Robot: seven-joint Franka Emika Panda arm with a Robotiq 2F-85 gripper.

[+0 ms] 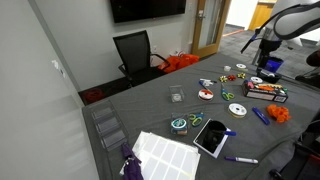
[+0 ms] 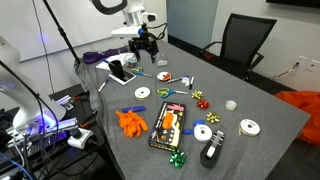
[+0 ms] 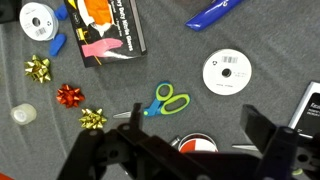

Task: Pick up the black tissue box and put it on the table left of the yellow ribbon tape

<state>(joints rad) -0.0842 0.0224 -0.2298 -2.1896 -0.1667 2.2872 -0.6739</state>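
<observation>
Hanging well above the worktop, the gripper held nothing. In the wrist view its dark fingers stood wide apart, with a red-and-white roll lying on the cloth below the gap.

The black tissue box lay flat near one end of the worktop, close to the edge, well apart from the gripper and untouched. In an exterior view the widest bare stretch ran along the side nearest the office chair. A crumpled orange object sat just beside one long side of the box, and a blue marker lay near that. A green bow and a black object crowded the box's end by the edge.

The yellow ribbon tape lay flat in an exterior view, between the box and a white tablet-like slab, apart from both.

Counted in the wrist view, there were three bows, two gold and one red. There were also one pair of scissors with green and blue handles and two white-faced rolls. The scissors and bows lay in the open cloth between the red-and-white roll and the box.
</observation>
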